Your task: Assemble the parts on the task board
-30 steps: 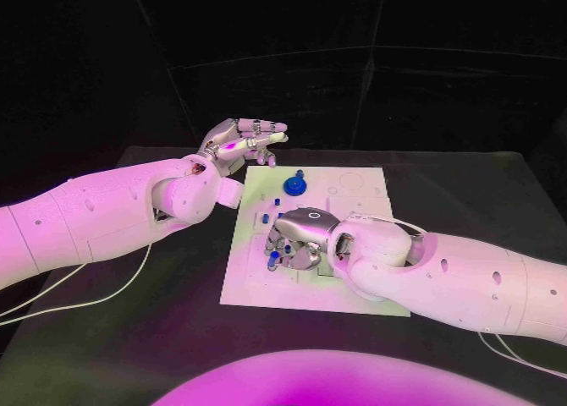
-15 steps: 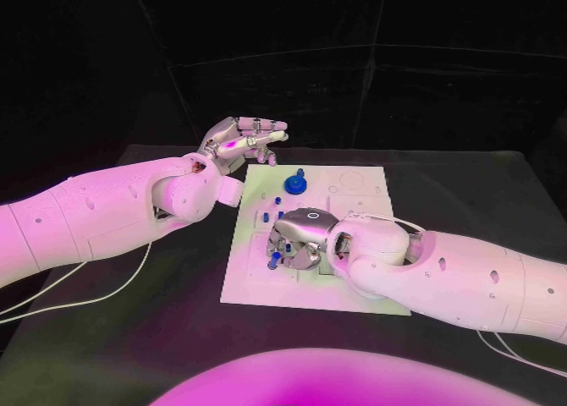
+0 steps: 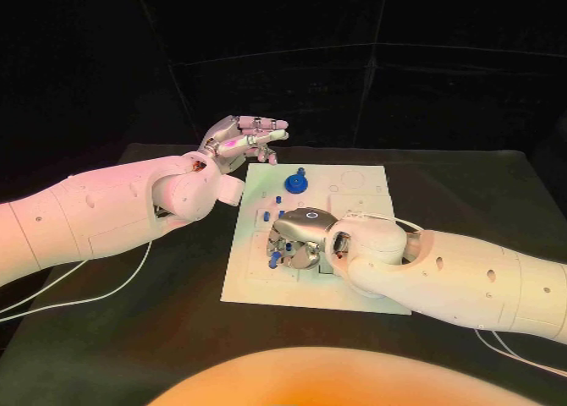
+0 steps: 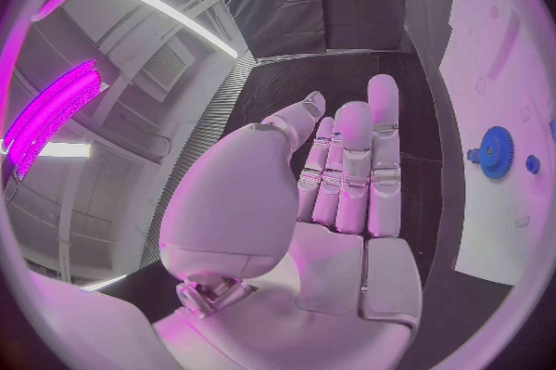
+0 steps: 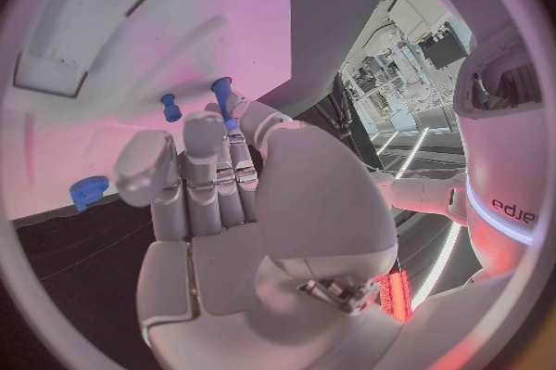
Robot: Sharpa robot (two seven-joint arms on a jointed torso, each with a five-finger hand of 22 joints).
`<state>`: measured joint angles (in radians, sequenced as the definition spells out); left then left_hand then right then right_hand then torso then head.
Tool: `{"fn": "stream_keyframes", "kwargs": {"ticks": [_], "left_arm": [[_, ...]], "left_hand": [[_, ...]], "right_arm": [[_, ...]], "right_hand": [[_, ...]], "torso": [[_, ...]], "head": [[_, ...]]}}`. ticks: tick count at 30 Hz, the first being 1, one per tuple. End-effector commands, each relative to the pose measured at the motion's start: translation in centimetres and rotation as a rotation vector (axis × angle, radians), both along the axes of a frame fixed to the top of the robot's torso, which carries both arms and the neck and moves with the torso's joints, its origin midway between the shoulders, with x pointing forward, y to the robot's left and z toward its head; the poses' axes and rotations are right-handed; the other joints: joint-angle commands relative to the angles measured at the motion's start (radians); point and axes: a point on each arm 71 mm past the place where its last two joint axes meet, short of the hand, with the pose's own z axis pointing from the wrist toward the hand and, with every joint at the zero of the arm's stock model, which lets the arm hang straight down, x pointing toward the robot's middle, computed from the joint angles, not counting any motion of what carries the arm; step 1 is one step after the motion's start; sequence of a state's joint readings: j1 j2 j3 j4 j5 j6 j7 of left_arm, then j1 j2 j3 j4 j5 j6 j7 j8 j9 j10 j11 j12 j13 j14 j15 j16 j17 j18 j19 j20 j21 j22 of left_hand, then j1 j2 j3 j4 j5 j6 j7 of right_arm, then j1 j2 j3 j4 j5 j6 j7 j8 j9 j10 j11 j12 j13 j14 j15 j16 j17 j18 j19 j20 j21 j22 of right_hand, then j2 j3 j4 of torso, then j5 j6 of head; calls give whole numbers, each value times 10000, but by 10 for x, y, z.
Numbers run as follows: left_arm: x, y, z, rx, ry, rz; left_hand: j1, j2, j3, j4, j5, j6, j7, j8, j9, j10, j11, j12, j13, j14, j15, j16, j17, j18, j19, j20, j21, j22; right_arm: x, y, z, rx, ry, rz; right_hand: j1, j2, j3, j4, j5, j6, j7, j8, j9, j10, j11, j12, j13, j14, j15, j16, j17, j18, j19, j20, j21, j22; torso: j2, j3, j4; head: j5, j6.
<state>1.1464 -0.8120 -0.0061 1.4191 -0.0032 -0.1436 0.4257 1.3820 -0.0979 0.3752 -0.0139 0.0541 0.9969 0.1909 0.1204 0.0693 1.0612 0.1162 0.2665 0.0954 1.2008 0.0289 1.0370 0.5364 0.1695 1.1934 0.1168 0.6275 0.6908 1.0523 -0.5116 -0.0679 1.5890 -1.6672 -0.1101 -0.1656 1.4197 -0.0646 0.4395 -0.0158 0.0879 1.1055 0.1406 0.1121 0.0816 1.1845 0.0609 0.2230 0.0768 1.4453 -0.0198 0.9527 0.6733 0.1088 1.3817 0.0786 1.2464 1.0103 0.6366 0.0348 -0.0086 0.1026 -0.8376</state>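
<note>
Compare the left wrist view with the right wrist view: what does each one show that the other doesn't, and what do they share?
Left wrist view alone: the left hand, open, held over the black table beside the board.

Right wrist view alone: the right hand, fingers down on the board at a blue peg, with a second peg standing nearby. Whether it grips the peg I cannot tell.

Both: the white board and the blue gear.

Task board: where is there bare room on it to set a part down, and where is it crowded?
The task board is bare along its near edge, below the right hand, and in its far right corner beside the blue gear. The middle is crowded: the right hand sits over small blue parts. The left hand hovers off the far left corner.
</note>
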Motion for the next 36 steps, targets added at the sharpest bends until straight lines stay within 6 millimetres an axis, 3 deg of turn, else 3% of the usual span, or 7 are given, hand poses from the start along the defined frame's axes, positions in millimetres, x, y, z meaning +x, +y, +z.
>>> {"fn": "stream_keyframes", "kwargs": {"ticks": [1, 18, 22, 30, 36], "left_arm": [[0, -1, 2, -100, -40, -93], [0, -1, 2, -101, -32, -108], [0, -1, 2, -99, -29, -105], [0, 0, 2, -94, -19, -107], [0, 0, 2, -93, -8, -119]], "left_hand": [[-7, 98, -65, -22, 23, -54, 10, 66, -3, -76, -1, 54, 15, -56, -18, -34, -9, 132, -25, 72, -59, -9], [-7, 98, -65, -22, 23, -54, 10, 66, -3, -76, -1, 54, 15, -56, -18, -34, -9, 132, -25, 72, -59, -9], [-7, 98, -65, -22, 23, -54, 10, 66, -3, -76, -1, 54, 15, -56, -18, -34, -9, 132, -25, 72, -59, -9], [-7, 98, -65, -22, 23, -54, 10, 66, -3, -76, -1, 54, 15, -56, -18, -34, -9, 132, -25, 72, -59, -9], [-7, 98, -65, -22, 23, -54, 10, 66, -3, -76, -1, 54, 15, -56, -18, -34, -9, 132, -25, 72, -59, -9]], "right_arm": [[0, 1, -1, -295, -84, 18], [-5, 6, -7, -215, -154, 84], [-5, 7, -6, -89, -219, 99], [-4, 6, -4, 286, -350, 15], [-6, 5, 0, 788, -470, -70]], "right_hand": [[46, -35, 41, -30, 28, 58, -9, 5, -3, 62, 22, -67, 8, 5, -54, -20, -13, -38, 48, -8, 18, -20], [-428, -357, -113, 99, 133, -480, 205, -366, -142, -400, 246, -557, -90, 19, 114, -14, 4, -37, -17, 135, 0, -51], [-486, -448, -143, 111, 137, -930, 188, -519, -185, -393, 245, -611, -78, 18, 129, -9, 7, -29, -21, 167, 10, -40], [-688, -683, -441, 202, 97, -2068, 207, -509, -179, -986, 292, -866, -103, -36, 163, -86, -88, 18, -155, 191, -144, -273], [-701, -705, -587, 215, 75, -2276, 203, -502, -170, -1073, 288, -838, -86, -24, 161, -42, -30, 21, -170, 195, -161, -293]], "torso": [[0, 3, -5], [-3, 0, 1], [-1, 0, -3], [-2, -1, -1], [-6, 7, -5]], "head": [[-1, -9], [1, -60], [16, -66], [24, -63], [40, -54]]}}
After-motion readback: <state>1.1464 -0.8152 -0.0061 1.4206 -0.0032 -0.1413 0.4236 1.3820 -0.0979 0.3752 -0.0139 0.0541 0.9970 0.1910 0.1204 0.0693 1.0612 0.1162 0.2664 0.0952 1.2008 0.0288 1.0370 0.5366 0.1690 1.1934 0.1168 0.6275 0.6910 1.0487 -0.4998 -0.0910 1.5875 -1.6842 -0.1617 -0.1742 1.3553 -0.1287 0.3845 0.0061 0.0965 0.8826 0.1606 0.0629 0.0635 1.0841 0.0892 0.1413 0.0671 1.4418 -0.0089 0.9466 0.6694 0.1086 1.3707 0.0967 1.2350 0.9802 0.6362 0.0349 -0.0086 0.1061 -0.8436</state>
